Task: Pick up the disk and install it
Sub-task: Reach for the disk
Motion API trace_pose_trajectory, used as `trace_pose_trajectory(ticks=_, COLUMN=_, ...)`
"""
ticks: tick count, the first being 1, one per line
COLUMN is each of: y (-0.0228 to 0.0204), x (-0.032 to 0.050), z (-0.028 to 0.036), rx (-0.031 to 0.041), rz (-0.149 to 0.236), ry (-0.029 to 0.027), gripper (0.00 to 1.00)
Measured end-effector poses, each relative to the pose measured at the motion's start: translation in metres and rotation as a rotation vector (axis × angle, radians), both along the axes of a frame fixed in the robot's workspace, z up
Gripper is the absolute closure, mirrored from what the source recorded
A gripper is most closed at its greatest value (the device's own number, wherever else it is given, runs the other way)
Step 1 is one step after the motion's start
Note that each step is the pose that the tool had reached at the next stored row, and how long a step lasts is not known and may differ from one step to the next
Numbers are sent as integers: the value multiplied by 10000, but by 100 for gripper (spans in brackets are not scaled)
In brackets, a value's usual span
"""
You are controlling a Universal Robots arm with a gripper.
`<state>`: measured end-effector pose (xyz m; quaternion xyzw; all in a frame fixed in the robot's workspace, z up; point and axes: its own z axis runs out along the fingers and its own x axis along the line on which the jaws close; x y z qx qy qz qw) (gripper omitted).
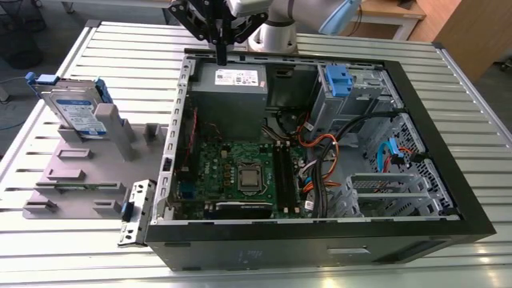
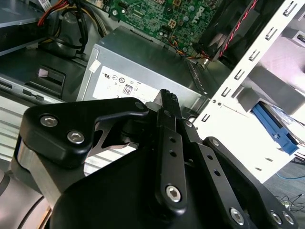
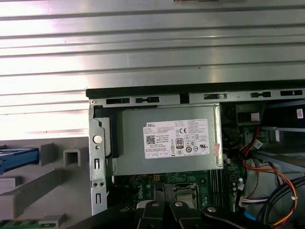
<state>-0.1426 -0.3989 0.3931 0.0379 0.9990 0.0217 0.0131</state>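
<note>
While over the power supply (image 1: 230, 90), fingers (image 1: 222, 53) together, empty; disk (image 1: 78, 113) well apart, outside case (image 1: 304, 233).

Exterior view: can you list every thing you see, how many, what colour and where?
disk: one, silver with blue frame, standing in the holder at the exterior view's left.
holder: one, grey, on the table beside the case.
computer case: one, black, open, mid-table.
power supply box: one, grey with white label, inside the case.
circuit board: one, green, on the case floor.
drive cage: one, grey with blue handle, inside the case.
table: one, silver slats.
gripper: one, black, shut, empty, above the power supply box.
</note>
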Motion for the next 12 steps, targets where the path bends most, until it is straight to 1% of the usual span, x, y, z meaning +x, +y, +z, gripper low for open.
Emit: trace_pose_trajectory(ticks=12, y=0, x=-19, z=-1, rx=1, rz=-1, ry=0, gripper=89)
